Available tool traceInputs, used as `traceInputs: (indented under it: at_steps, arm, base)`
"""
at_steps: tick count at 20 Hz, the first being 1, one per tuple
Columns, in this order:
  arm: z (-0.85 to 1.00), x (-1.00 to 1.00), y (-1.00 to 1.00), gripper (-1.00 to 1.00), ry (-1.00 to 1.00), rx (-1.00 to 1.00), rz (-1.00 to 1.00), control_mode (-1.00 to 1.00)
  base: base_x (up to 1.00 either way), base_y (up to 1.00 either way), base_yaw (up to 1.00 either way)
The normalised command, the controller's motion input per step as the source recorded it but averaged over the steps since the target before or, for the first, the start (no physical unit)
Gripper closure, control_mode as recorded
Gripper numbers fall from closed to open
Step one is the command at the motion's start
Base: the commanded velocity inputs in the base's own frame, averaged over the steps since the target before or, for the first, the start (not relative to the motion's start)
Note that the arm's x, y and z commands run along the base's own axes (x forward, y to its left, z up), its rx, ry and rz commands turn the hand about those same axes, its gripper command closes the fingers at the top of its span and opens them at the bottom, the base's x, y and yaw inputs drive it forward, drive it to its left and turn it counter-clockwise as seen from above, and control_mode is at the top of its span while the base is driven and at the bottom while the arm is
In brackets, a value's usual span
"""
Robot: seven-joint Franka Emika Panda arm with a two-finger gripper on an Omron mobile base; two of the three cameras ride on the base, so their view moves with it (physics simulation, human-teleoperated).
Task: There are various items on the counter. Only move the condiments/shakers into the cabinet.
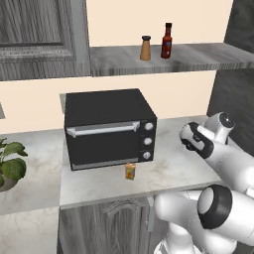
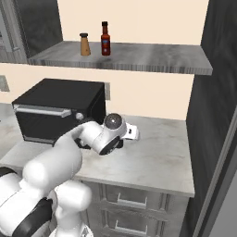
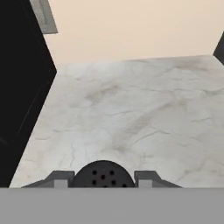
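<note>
Black shaker (image 3: pixel 103 174): its round perforated top sits between the two tips of my tool (image 3: pixel 103 180), at the bottom edge of the hand view.
My tool: narrowed onto the black shaker, one tip (image 3: pixel 62 179) on each side of the cap; the shaker's body is hidden below the frame edge.
Position over worktop (image 3: pixel 131 113): my tool and the shaker are low over the marbled stone, to the right of the toaster oven (image 1: pixel 106 126), whose black side wall fills the left of the hand view.
Arm: in the right base view my wrist bends down beside the oven's right end; the tool itself is hidden behind the wrist there.
Tan shaker (image 1: pixel 145 48): upright on the cabinet shelf (image 1: pixel 198 57), well above my tool.
Red sauce bottle (image 1: pixel 167 41): upright on the same shelf, just beside the tan shaker on its right in both base views, not touching it.
Cabinet door (image 1: pixel 37 34): panelled, at the upper left, left of the shelf.
Orange-yellow carton (image 1: pixel 130 171): standing on the worktop just in front of the oven's lower right corner, apart from my tool.
Potted plant (image 1: pixel 10 166): at the far left on the worktop.
</note>
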Motion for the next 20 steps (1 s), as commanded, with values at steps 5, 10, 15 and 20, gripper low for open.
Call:
traceInputs:
  at_steps: [5, 10, 15, 20]
  arm:
    - [1.00, -0.26, 0.00, 1.00, -0.10, 0.00, 0.00, -1.00]
    - [1.00, -0.25, 0.00, 1.00, -0.06, 0.00, 0.00, -1.00]
    - [1.00, -0.14, 0.00, 1.00, -0.05, 0.00, 0.00, -1.00]
    - [1.00, 0.00, 0.00, 1.00, -0.09, 0.00, 0.00, -1.00]
  base:
    - [0.00, 0.00, 0.00]
    - [0.00, 0.00, 0.00]
    - [0.00, 0.00, 0.00]
    - [0.00, 0.00, 0.00]
